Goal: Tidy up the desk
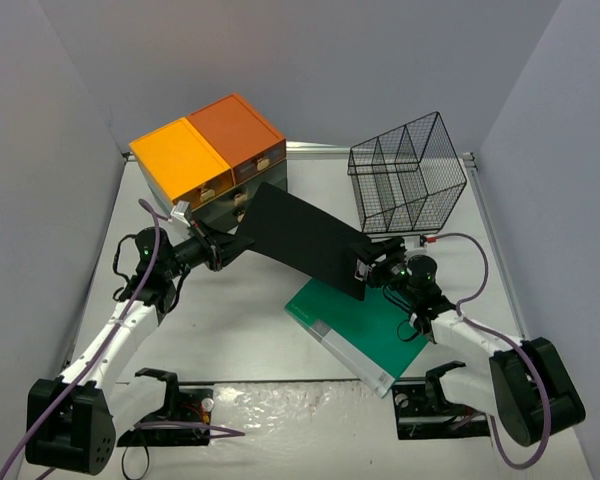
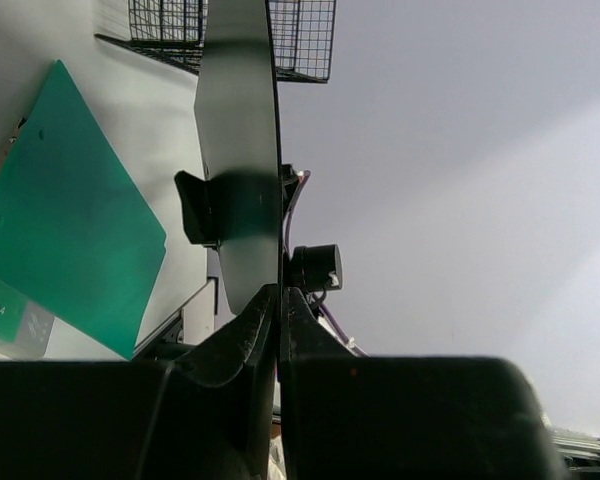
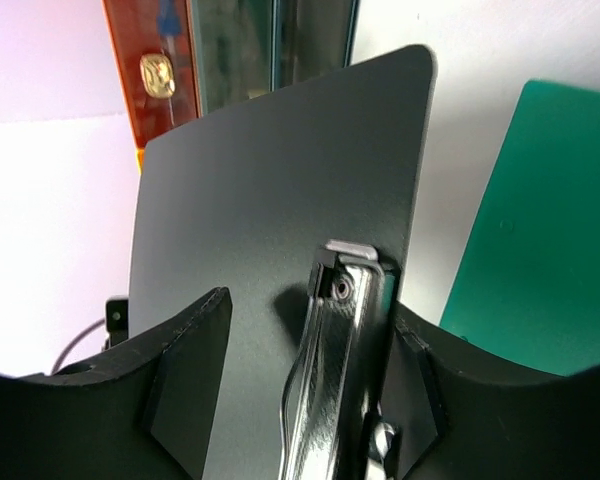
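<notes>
A black clipboard (image 1: 300,235) hangs tilted above the white desk (image 1: 230,320), held between the two arms. My left gripper (image 1: 225,250) is shut on its left edge; in the left wrist view the board (image 2: 238,150) runs edge-on out of the closed jaws (image 2: 278,290). My right gripper (image 1: 365,268) is at the board's other end, jaws half open around the board's edge. The metal clip (image 3: 345,330) stands between them, close to the right finger (image 3: 410,380). A green folder (image 1: 365,325) lies on the desk below.
An orange-topped dark green drawer chest (image 1: 210,150) stands at the back left, just behind the board. A black wire basket (image 1: 405,175) stands at the back right. The green folder also shows in the wrist views (image 2: 70,230) (image 3: 540,230). Grey walls enclose the desk.
</notes>
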`<action>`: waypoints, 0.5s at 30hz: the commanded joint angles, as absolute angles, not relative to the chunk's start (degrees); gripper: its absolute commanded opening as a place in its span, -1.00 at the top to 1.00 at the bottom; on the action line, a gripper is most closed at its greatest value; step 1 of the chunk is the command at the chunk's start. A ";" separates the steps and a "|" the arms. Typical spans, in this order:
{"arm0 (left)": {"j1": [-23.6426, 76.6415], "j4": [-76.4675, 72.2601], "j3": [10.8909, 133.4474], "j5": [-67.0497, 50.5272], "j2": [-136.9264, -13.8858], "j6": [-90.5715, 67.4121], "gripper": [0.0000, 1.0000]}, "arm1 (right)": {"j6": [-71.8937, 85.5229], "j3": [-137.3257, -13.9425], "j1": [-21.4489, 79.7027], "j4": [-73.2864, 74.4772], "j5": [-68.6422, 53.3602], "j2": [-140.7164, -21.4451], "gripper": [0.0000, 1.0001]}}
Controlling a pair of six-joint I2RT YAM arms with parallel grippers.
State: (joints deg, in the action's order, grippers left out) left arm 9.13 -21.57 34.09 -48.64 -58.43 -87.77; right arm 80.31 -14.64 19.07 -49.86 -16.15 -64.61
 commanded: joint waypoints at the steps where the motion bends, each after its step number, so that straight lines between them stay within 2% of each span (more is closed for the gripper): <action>1: 8.79 -28.11 35.49 -50.67 -56.58 -90.41 1.00 | 80.28 -18.97 18.58 -61.27 -25.60 -68.51 0.00; 6: 8.79 -28.30 35.24 -50.80 -56.34 -90.53 1.00 | 78.28 -21.24 18.54 -58.56 -32.23 -68.86 0.06; 11: 8.79 -28.30 35.24 -51.06 -56.43 -90.62 1.00 | 67.70 -26.44 17.98 -38.84 -33.57 -60.49 0.06; 15: 8.57 -27.09 35.23 -51.34 -56.22 -89.92 1.00 | 62.84 -29.24 16.91 -28.58 -34.73 -57.33 0.26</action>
